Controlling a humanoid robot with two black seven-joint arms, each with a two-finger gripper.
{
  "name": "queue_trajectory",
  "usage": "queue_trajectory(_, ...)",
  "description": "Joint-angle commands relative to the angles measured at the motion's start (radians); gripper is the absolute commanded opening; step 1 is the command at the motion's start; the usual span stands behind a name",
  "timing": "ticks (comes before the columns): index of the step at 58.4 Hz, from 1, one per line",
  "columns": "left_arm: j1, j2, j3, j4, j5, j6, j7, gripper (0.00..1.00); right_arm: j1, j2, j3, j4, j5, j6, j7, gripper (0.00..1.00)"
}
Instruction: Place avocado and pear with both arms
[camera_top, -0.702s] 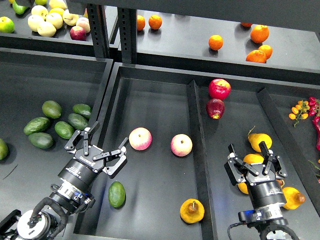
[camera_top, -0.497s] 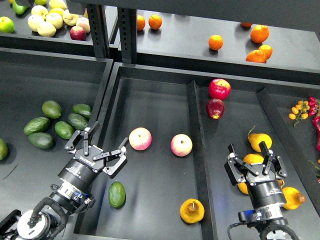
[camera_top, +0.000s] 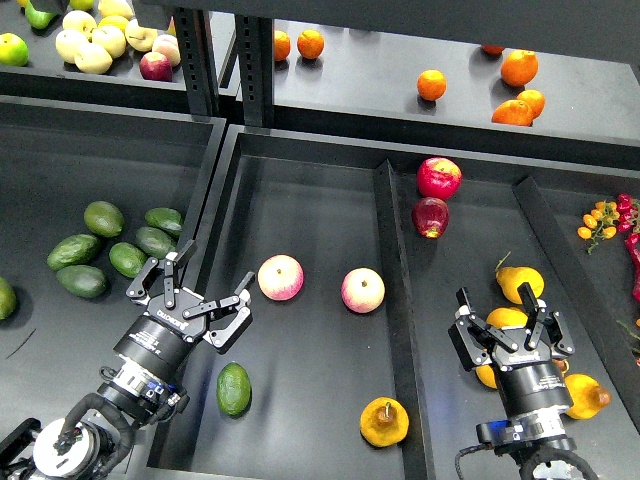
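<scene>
Grippers first: the left gripper (camera_top: 190, 304) hangs with its fingers spread and nothing between them, above the wall (camera_top: 205, 215) that divides the left bin from the middle tray. Since the last moment it has stayed in place, near the avocado (camera_top: 234, 388), which lies free on the tray floor just below it. The right gripper (camera_top: 510, 325) has not moved; it is spread too, empty, over the yellow pears (camera_top: 519, 283) in the right tray. The pear (camera_top: 384, 421) sits apart from both, at the near end of the middle tray, close to the ridge (camera_top: 395, 290). Both fruits look already placed, I judge, and the arms are still. Open floor surrounds each; two apples (camera_top: 281, 277) lie farther back.
</scene>
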Motion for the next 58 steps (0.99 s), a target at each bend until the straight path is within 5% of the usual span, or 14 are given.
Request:
queue_trajectory(1,0.000,0.000,0.000,0.000,0.000,0.000,0.000,0.99,0.000,0.000,0.000,0.000,0.000,0.000,0.000,0.99)
queue_trajectory(58,0.000,0.000,-0.006,0.024,-0.002,0.000,0.015,0.99,0.000,0.000,0.000,0.000,0.000,0.000,-0.001,0.99)
